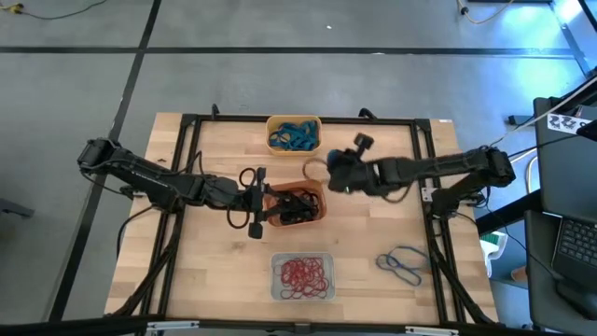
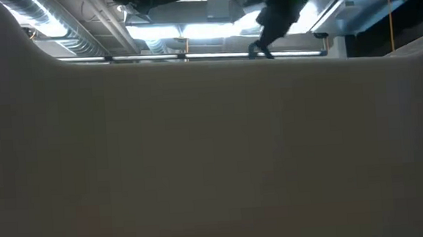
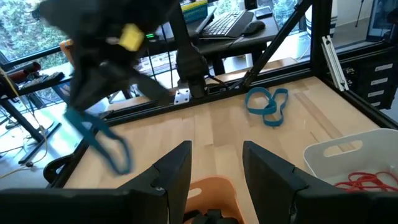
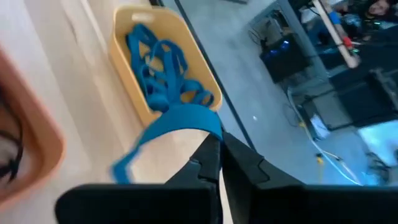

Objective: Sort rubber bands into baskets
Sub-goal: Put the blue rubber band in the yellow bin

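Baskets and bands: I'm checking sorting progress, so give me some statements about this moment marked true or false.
1. The yellow basket holds blue bands. True.
2. The right gripper is shut on a blue band. True.
3. The whitish basket holds black bands. False: it holds red bands.
4. No bands lie loose on the table. False: blue loops lie near the right arm's base.
5. The left gripper is at the orange basket. True.

Two dark jointed arms w/ black cables, black two-finger hands, yellow tag on right arm
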Action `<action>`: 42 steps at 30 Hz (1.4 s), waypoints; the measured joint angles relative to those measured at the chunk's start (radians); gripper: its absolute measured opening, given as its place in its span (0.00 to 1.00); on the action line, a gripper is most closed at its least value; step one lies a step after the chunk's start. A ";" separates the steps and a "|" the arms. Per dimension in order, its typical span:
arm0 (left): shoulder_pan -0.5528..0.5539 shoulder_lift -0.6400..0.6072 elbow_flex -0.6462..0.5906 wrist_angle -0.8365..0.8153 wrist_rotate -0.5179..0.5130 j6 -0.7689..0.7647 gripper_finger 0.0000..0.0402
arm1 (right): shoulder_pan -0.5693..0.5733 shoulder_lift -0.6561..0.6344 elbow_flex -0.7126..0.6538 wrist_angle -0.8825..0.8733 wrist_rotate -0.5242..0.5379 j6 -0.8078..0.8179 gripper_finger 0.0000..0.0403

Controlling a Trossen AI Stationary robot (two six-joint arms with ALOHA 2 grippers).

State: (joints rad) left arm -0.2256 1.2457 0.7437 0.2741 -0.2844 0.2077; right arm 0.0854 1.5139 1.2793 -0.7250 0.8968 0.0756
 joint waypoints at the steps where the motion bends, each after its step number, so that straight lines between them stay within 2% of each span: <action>1: 0.000 0.000 0.000 0.000 0.000 0.000 0.35 | -0.028 0.000 0.000 0.047 -0.028 -0.042 0.03; 6: 0.008 0.000 0.000 0.003 0.000 0.000 0.35 | -0.167 0.000 0.000 0.253 -0.205 -0.153 0.03; 11: 0.018 0.000 0.000 0.004 0.000 -0.002 0.35 | -0.293 0.000 0.000 0.405 -0.380 -0.185 0.03; 15: 0.024 0.000 0.000 0.004 0.000 -0.010 0.35 | -0.373 0.014 -0.001 0.521 -0.469 -0.183 0.04; 24: 0.026 0.000 0.000 0.005 0.000 -0.010 0.35 | -0.462 0.125 -0.001 0.724 -0.573 -0.136 0.04; 32: 0.026 0.000 0.000 0.006 0.000 -0.010 0.35 | -0.480 0.240 -0.001 0.724 -0.597 -0.132 0.04; 36: 0.026 0.000 0.000 0.006 0.000 -0.010 0.35 | -0.481 0.284 -0.001 0.719 -0.603 -0.128 0.14; 42: 0.026 0.000 0.000 0.006 0.000 -0.010 0.35 | -0.478 0.306 -0.001 0.658 -0.605 -0.125 0.38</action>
State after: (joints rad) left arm -0.2001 1.2457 0.7441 0.2798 -0.2848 0.1974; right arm -0.3931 1.8194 1.2781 -0.0670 0.2916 -0.0494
